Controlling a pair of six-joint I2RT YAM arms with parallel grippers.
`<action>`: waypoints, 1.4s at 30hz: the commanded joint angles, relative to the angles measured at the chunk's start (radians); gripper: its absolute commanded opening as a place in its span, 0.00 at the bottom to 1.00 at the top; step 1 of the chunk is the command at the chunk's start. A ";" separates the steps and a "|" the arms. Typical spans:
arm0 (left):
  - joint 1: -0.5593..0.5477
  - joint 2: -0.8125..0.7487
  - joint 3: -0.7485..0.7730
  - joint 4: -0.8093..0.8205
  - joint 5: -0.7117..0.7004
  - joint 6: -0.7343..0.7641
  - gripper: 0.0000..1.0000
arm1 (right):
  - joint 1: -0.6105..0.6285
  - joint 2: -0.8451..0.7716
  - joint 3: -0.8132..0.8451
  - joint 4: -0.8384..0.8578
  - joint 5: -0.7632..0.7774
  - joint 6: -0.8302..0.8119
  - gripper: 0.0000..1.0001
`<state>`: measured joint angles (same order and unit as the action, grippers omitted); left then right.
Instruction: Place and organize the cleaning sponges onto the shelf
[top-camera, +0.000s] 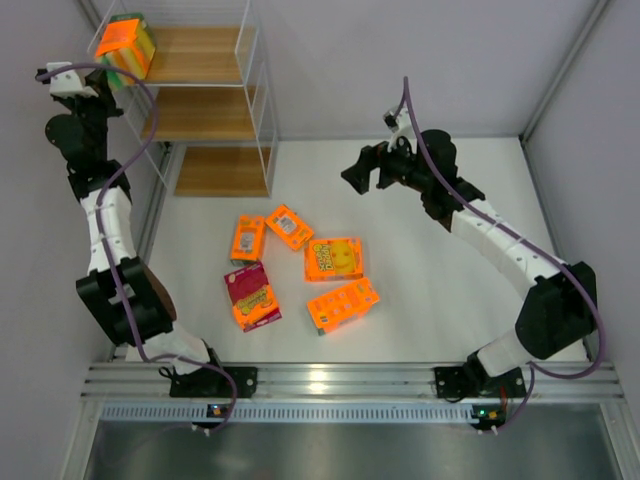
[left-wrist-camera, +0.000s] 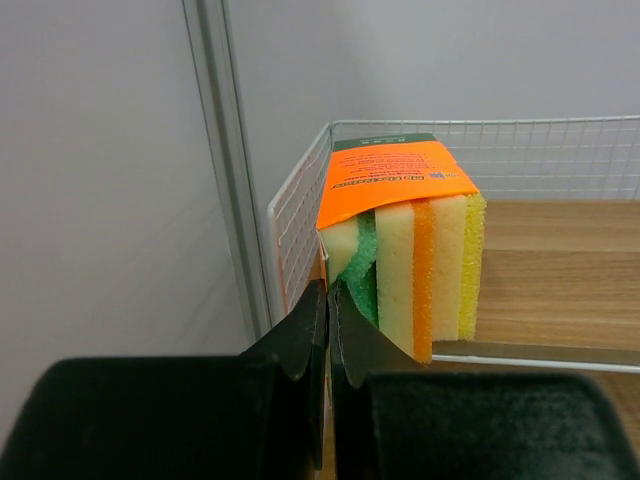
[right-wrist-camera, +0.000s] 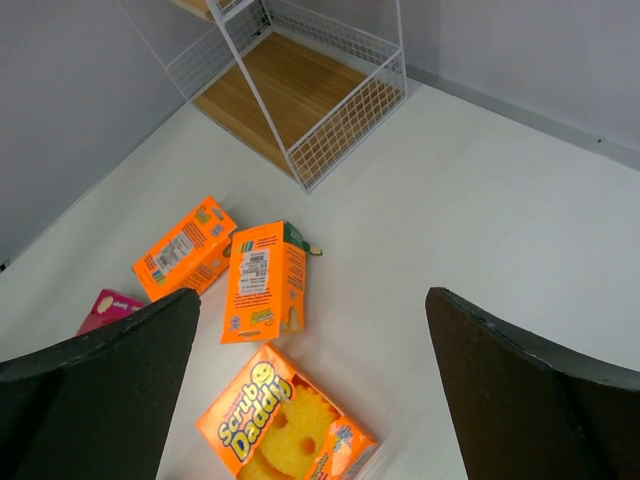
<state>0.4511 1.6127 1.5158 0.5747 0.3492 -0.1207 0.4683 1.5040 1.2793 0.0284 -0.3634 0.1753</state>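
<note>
Left gripper (left-wrist-camera: 327, 298) is pinched closed at the bottom corner of a pack (left-wrist-camera: 420, 270) perched on the shelf (left-wrist-camera: 560, 270) top corner. Can't tell if it's snagging the pack; if so, backing off could drag it off. Five loose packs (top-camera: 334, 258) sit bunched on the table (top-camera: 450, 250); the wide-open right gripper (top-camera: 358, 172) could shove neighbours.

The white table (top-camera: 440, 200) carries the shelf (top-camera: 222, 172) and five scattered cleaning sponge packs (top-camera: 334, 259).

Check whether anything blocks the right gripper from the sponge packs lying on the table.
Nothing visible does. The right gripper hangs open above the table, and the five sponge packs lie uncovered on it.
</note>
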 joint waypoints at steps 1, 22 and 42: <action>0.012 0.047 0.015 0.016 -0.012 0.033 0.00 | 0.007 -0.005 0.042 0.008 -0.014 -0.008 1.00; 0.014 -0.255 -0.178 -0.001 -0.004 -0.149 0.98 | 0.004 -0.083 -0.026 0.016 -0.086 0.027 0.99; -0.509 -0.813 -0.663 -0.986 0.038 -0.398 0.88 | 0.010 -0.487 -0.521 -0.084 0.102 0.306 0.99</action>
<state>0.0719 0.8204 0.8558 -0.2245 0.5327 -0.5194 0.4683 1.0569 0.8433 -0.0093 -0.3149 0.4015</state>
